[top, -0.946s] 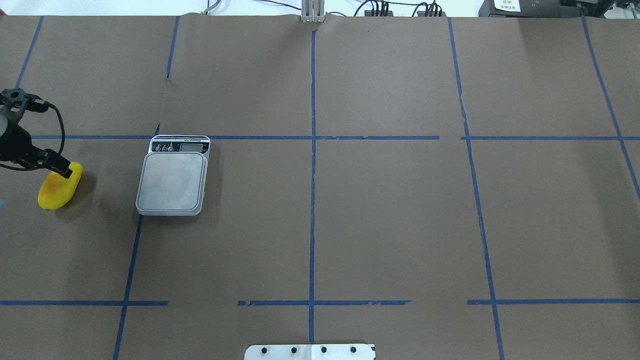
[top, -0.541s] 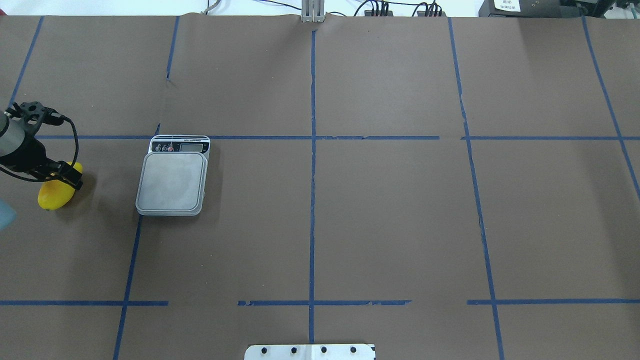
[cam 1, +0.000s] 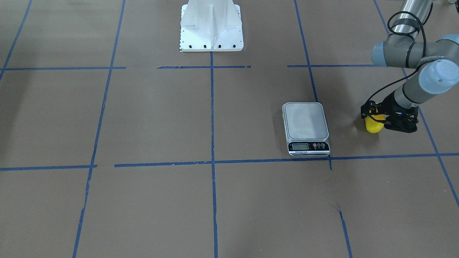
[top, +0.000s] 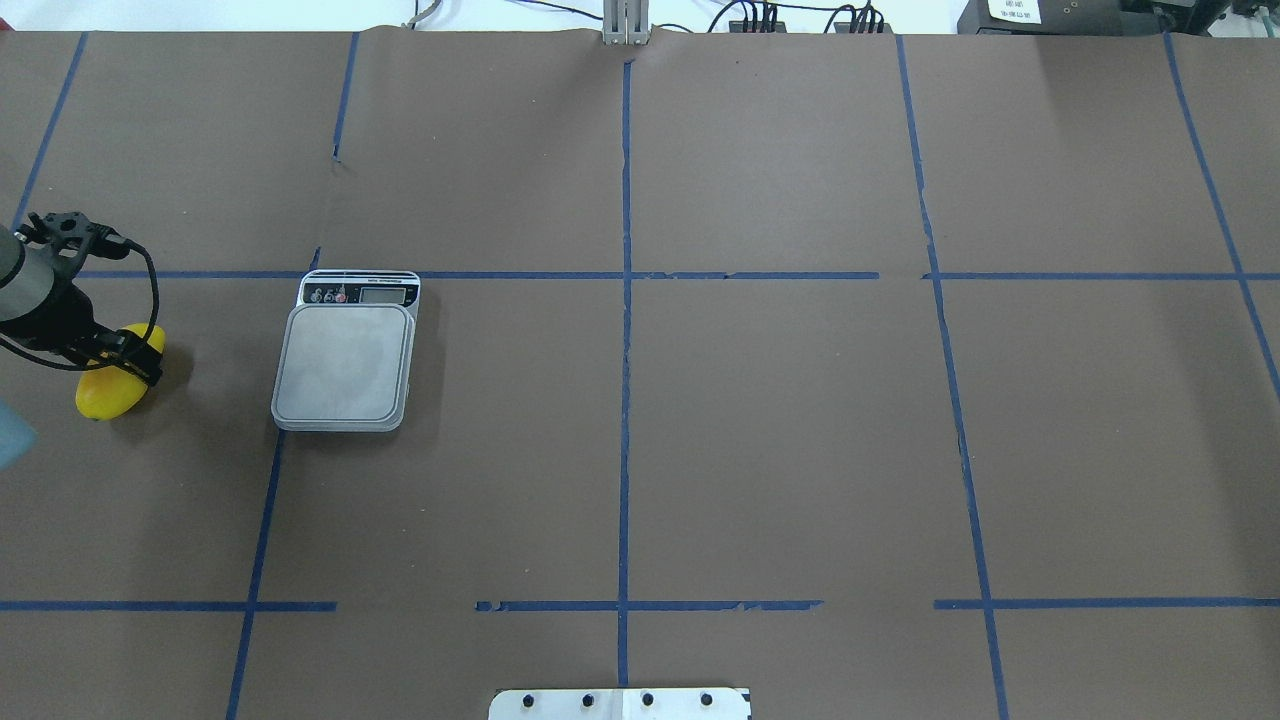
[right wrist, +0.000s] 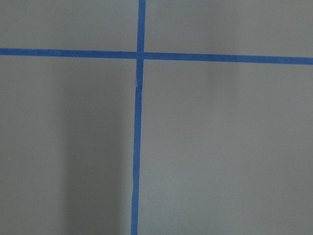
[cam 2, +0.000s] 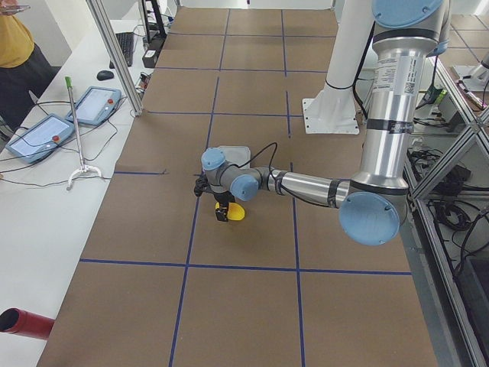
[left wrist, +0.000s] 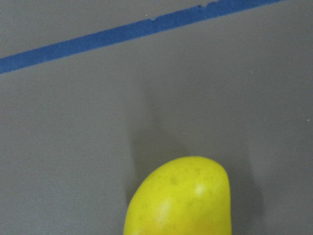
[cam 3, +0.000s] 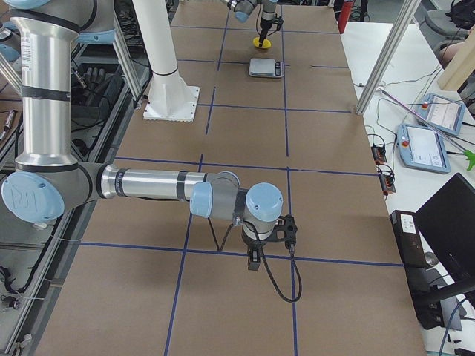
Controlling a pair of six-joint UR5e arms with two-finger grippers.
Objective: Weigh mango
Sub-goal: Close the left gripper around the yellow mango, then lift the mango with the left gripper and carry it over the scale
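Note:
The mango [top: 105, 392] is bright yellow and lies on the brown table at the far left, left of the grey scale [top: 343, 362], whose platform is bare. It also shows in the front view [cam 1: 373, 126], the left side view [cam 2: 238, 213] and the left wrist view [left wrist: 181, 200]. My left gripper [top: 135, 357] is down over the mango's far end, and its jaws look open, one on each side of the fruit. My right gripper [cam 3: 254, 259] shows only in the right side view, high over bare table far from the scale [cam 3: 265, 67]. I cannot tell whether it is open.
Blue tape lines grid the brown table cover. The white robot base [cam 1: 211, 27] stands at the table's near-robot edge. Teach pendants [cam 2: 42, 134] and a stand [cam 2: 80, 168] lie on the white bench beyond the far edge.
My left gripper has moved right and down onto the mango's far end, then settled slightly. The mango and the scale have not moved.

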